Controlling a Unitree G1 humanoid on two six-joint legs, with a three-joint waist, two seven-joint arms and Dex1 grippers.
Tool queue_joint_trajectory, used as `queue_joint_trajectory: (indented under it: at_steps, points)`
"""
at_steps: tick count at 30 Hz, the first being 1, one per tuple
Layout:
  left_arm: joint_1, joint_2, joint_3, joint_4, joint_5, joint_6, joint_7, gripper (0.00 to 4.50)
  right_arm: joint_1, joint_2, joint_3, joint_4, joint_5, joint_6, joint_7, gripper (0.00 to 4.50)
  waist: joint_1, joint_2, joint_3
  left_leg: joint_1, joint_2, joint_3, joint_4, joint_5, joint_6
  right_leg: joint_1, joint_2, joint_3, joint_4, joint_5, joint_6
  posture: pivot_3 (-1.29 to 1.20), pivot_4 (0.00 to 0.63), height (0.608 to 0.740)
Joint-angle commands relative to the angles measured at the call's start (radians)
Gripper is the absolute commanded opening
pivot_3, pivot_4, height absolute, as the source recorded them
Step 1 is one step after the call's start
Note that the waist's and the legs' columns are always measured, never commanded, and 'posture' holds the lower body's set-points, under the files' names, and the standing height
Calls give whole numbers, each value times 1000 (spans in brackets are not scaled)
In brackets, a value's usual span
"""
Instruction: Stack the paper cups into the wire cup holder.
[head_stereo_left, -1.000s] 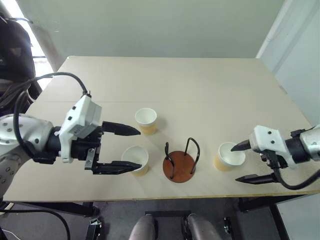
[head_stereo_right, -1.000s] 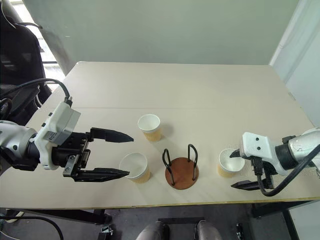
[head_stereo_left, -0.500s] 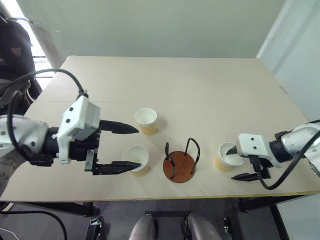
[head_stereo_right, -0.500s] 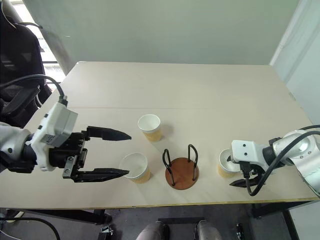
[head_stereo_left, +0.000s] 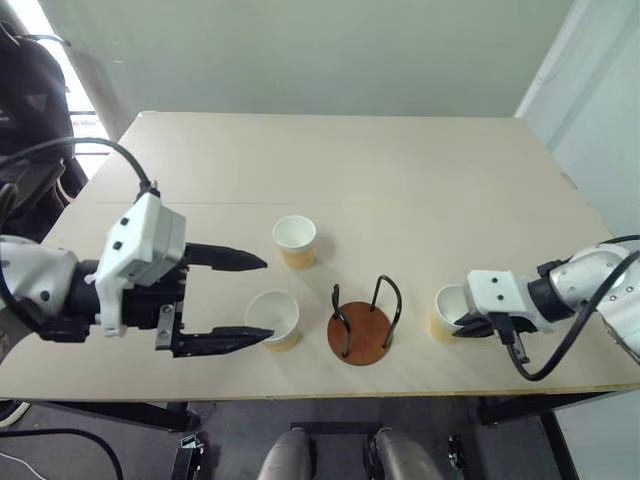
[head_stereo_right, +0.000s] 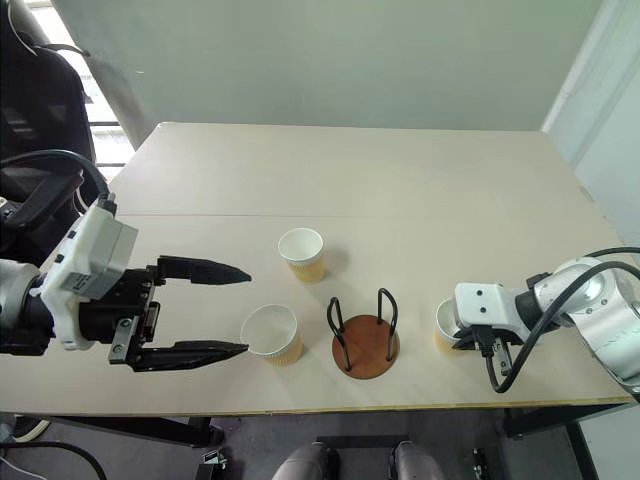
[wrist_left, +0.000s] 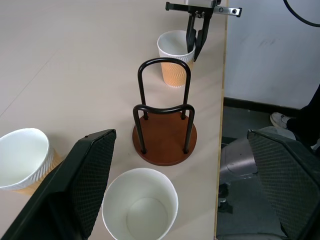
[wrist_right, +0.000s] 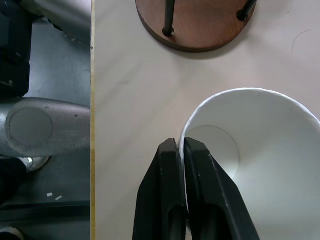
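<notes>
Right wrist view: right tool (wrist_right: 181, 147) pinched shut on wall of right paper cup (wrist_right: 260, 145), one finger inside rim, one outside; cup empty. Left eye view shows that pinch beside white housing.

Left wrist view: wire cup holder (wrist_left: 164, 135) empty, wire loops upright on brown disc.

Left tool (head_stereo_left: 255, 298) spread wide, holding nothing, at left of frame beside near cup (head_stereo_left: 273, 318). Far cup (head_stereo_left: 294, 240) at centre of counter (head_stereo_left: 400, 170). All cups upright, empty.

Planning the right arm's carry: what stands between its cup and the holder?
Nothing visible does. The right gripper is shut on the cup's wall, and only bare table separates it from the holder.
</notes>
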Motion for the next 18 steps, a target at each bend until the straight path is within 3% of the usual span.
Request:
queue_joint_trajectory:
  at_steps: [1,11,18]
  points:
    - [5,13,49,-11,-13,4,6,4500,-32,-2,-14,10,-4,-23,26,39,0,0,0,0,0,0,0,0,0,0,0,0,0,0,0,0,150,740]
    - [87,39,100,43,74,-8,-50,4500,-257,-8,-157,137,169,-54,188,39,0,0,0,0,0,0,0,0,0,0,0,0,0,-4,-8,0,150,740]
    - [151,46,130,53,129,-8,-87,4500,-529,97,-179,195,296,5,206,39,-4,0,0,0,1,0,0,0,0,-1,1,0,0,-4,-10,0,150,740]
